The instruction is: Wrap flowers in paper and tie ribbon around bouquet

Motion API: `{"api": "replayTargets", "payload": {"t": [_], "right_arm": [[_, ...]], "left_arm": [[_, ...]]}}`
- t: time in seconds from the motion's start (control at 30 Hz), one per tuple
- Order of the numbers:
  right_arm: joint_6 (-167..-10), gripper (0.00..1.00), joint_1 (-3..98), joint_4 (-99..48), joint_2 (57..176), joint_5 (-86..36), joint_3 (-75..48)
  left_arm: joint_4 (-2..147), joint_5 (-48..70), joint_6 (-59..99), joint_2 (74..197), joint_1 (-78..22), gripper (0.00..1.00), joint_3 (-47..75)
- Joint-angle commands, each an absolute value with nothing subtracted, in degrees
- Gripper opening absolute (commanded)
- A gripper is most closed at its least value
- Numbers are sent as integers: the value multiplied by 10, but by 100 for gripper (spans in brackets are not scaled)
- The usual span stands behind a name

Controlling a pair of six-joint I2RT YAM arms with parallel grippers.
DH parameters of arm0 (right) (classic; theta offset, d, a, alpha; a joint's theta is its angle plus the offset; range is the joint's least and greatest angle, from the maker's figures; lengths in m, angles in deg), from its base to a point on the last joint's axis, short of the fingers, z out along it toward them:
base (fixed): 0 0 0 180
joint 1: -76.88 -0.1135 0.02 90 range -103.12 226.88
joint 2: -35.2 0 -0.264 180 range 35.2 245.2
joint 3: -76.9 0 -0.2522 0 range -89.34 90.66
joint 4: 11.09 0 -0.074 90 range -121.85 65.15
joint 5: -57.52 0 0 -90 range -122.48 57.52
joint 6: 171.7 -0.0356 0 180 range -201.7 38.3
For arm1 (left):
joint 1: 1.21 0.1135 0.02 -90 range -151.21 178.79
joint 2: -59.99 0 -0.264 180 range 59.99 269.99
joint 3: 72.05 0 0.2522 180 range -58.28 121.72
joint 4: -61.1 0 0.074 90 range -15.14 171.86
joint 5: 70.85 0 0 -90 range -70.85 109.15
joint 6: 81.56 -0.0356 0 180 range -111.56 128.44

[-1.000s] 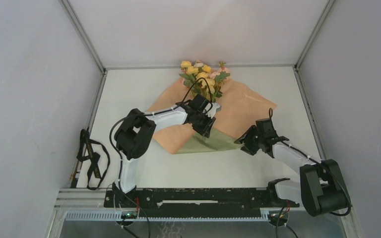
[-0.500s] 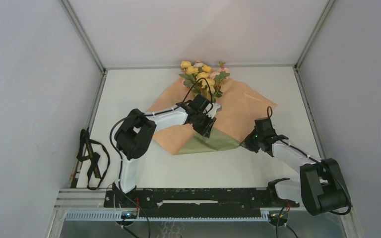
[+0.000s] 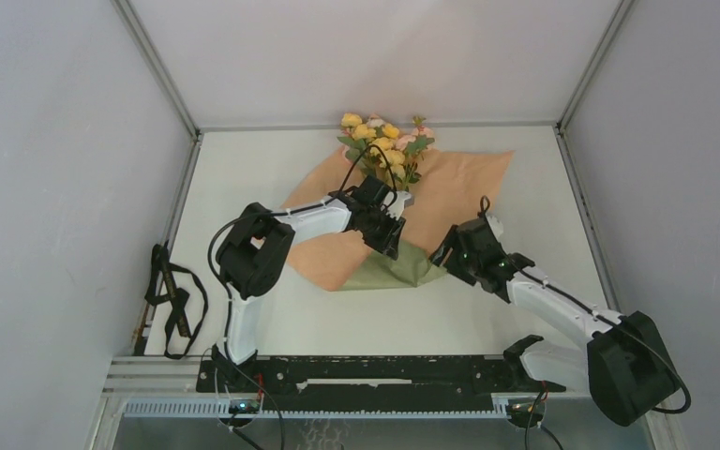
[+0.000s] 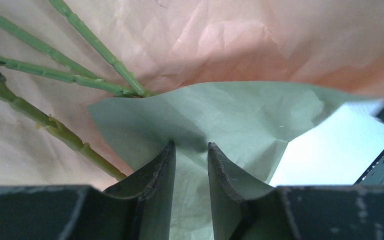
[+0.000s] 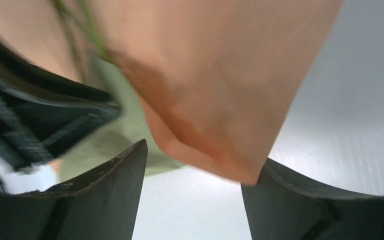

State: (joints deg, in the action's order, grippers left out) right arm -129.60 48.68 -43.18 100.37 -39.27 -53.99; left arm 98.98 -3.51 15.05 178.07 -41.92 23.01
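Lying in a loose tangle at the left edge of the tabletop (image 3: 244,169): the ribbon (image 3: 171,298), untouched, well apart from both arms.

Next, over the middle: left pincer (image 4: 190,147) clenched narrow, seemingly on a pucker of the paper (image 3: 455,197), at the olive flap folded up over the green stems (image 4: 55,75). Use that clamp as the anchor.

Centre: the flowers (image 3: 384,141) on the peach side of the sheet. Long axis running straight away from the arm bases, blooms at the far end near the back wall, stems pointing toward the near edge.

Right: right pincer (image 5: 197,162) released, jaws wide either side of a peach fold at the sheet's right edge.

Judged the wrapping step, with no cone formed yet. Close low on that edge, lift only a little, sweep leftward across the stems. Avoid crushing the blooms or tugging the flap loose.
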Motion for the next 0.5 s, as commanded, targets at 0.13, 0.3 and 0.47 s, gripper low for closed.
{"api": "replayTargets", "payload": {"t": [0.13,0.3,0.47], "right_arm": [[-1403,93,483,-316,1003,-367,-652],[-1422,86,486,-262,1074,-375,-660],[-1445,64,475,-294,1076,-441,-654]], "left_arm": [[993,-34,152,1790,-424,35,205],[993,-32,153,1790,-424,35,206],[994,-32,152,1786,-423,35,206]]}}
